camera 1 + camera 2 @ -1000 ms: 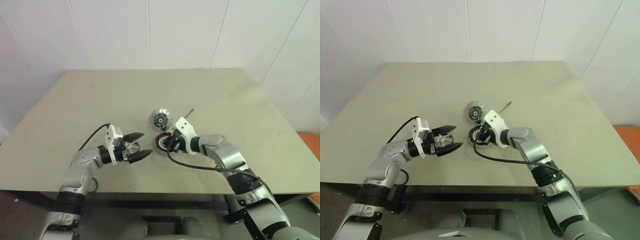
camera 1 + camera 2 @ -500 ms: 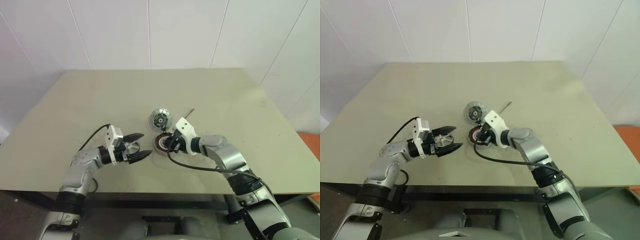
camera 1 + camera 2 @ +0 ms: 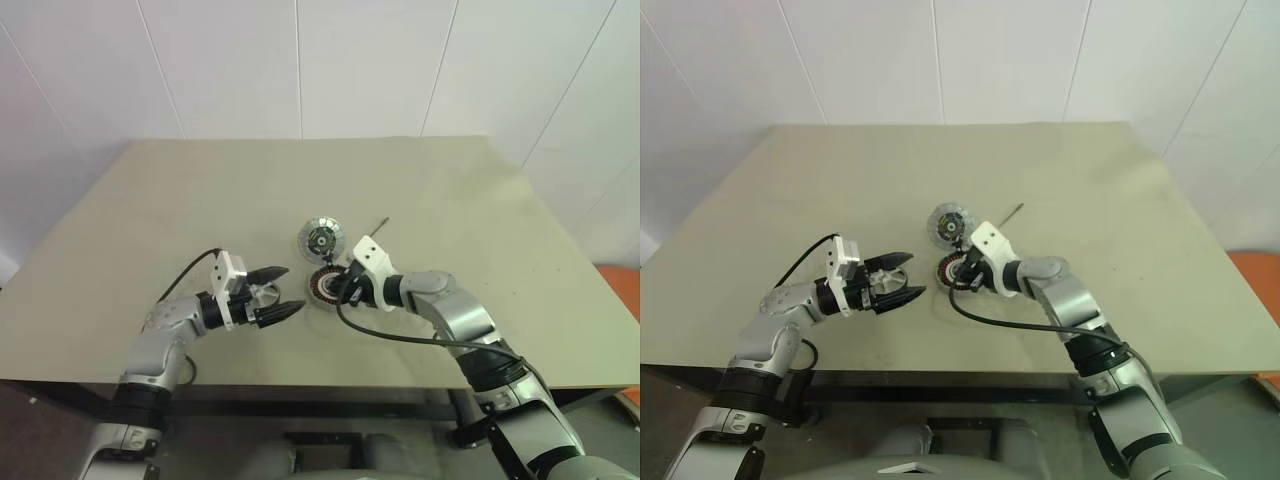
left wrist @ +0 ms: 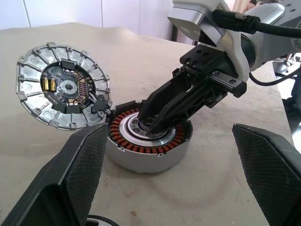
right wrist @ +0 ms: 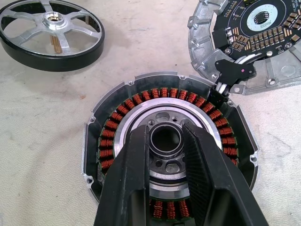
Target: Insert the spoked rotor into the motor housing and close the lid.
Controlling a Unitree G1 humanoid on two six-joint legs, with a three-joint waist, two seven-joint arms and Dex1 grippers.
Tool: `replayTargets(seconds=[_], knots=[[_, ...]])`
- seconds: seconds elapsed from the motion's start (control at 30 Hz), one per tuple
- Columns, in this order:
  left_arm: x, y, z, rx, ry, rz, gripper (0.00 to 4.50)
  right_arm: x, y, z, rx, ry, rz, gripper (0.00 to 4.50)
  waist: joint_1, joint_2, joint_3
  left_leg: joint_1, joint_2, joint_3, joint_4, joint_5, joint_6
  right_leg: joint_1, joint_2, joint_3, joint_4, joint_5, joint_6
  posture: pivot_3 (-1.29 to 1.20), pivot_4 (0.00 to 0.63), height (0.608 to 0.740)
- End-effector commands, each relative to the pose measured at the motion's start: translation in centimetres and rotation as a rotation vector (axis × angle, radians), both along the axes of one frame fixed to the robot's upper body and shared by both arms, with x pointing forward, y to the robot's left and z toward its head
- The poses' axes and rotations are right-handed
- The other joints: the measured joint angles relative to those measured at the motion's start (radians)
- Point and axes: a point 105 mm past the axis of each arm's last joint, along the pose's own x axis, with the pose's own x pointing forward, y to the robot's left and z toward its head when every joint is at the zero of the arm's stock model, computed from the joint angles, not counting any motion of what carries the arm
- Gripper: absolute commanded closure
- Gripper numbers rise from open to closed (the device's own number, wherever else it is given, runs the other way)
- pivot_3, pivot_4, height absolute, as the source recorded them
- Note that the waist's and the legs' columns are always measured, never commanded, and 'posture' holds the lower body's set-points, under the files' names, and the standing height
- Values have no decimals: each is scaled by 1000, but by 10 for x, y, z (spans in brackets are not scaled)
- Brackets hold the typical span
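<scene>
Nothing moved since earlier frame. Motor housing point(image 5: 169, 155) upright, rotor point(image 5: 51, 33) flat outside; right gripper point(image 5: 165, 141) fingers narrowly parted around hub; left gripper point(image 3: 277, 290) spread wide, empty.

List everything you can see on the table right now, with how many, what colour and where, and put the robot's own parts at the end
motor housing: one, silver rim, copper windings, dark centre; mid-table.
lid: one, silver with dark circuit-board centre; beside the housing on its far side, joined to it by a short cable.
spoked rotor: one, silver spokes, black rim; flat on the table, between the left gripper's fingers.
thin rod: one, dark; beyond the lid, toward the robot's right.
table: one, beige.
left gripper: black fingers, open, straddling the rotor.
right gripper: black fingers, tips at the housing's central hub.
</scene>
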Motion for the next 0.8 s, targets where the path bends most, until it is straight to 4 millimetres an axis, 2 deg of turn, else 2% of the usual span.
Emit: replayTargets(seconds=[0.03, 0.3, 0.8], knots=[[1, -1, 6, 4, -31, -10, 0, 6, -15, -9, -34, 10, -76, 3843, 0, 0, 0, 0, 0, 0, 0, 0, 0, 0, 0, 0, 0, 0, 0, 0, 0, 740], [1, -1, 5, 5, -29, -11, 0, 9, -16, -8, -33, 0, -86, 3843, 1, 0, 0, 0, 0, 0, 0, 0, 0, 0, 0, 0, 0, 0, 0, 0, 0, 740], [0, -4, -1, 34, -29, -22, 0, 1, -23, -12, -19, 55, -72, 3843, 0, 0, 0, 0, 0, 0, 0, 0, 0, 0, 0, 0, 0, 0, 0, 0, 0, 740]])
